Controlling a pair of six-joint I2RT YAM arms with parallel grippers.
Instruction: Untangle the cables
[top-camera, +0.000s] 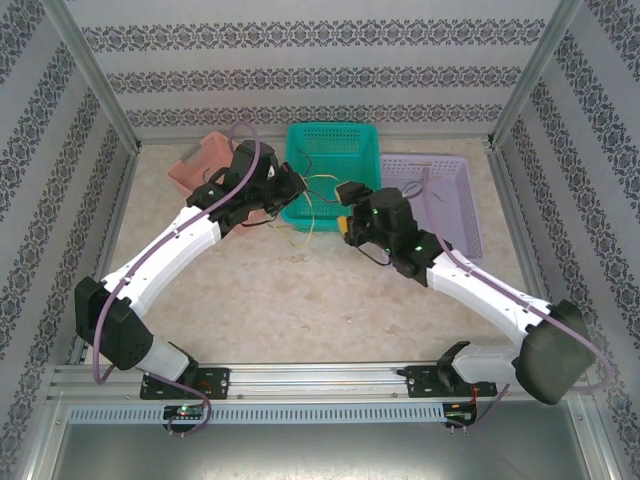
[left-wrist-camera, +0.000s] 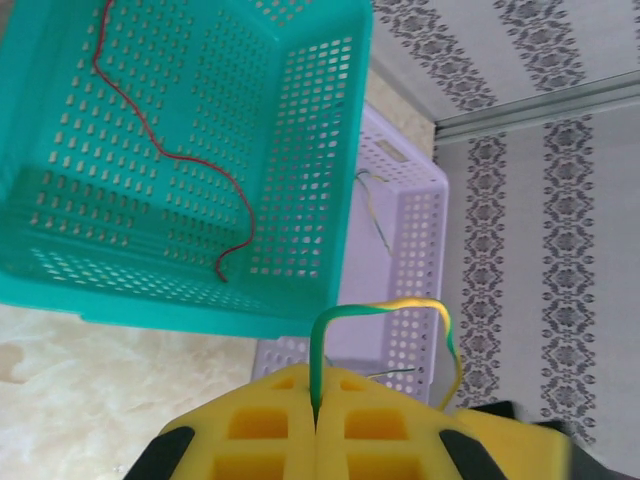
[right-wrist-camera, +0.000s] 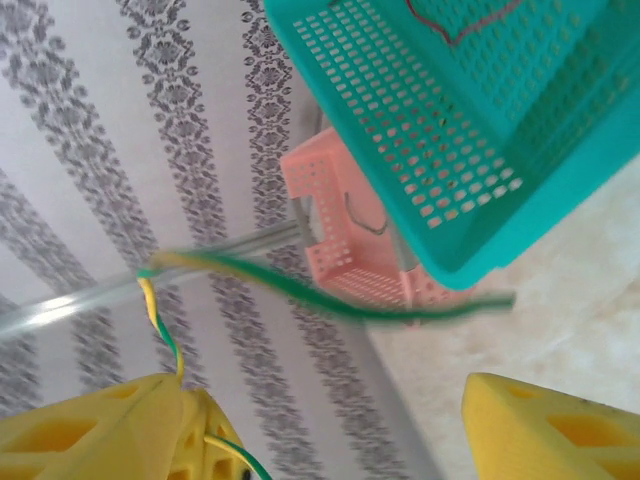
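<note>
Left gripper (left-wrist-camera: 317, 388) is clamped shut on a green-and-yellow wire (left-wrist-camera: 372, 311), which arches up out of the pads and droops off to the right. Right gripper (right-wrist-camera: 330, 400) has its jaws wide apart with nothing pinched, and a green strand (right-wrist-camera: 330, 298) crosses in front of it. The cables (top-camera: 310, 215) hang between the two, by the near side of the teal basket (top-camera: 372, 165). They look feather-light and floppy, so I'd pinch a strand near its end and pull gently. A red wire (left-wrist-camera: 170, 150) lies inside the teal basket. The pink basket (right-wrist-camera: 335, 245) and purple basket (left-wrist-camera: 400, 250) flank it, and those perforated walls could snag a loose end.
</note>
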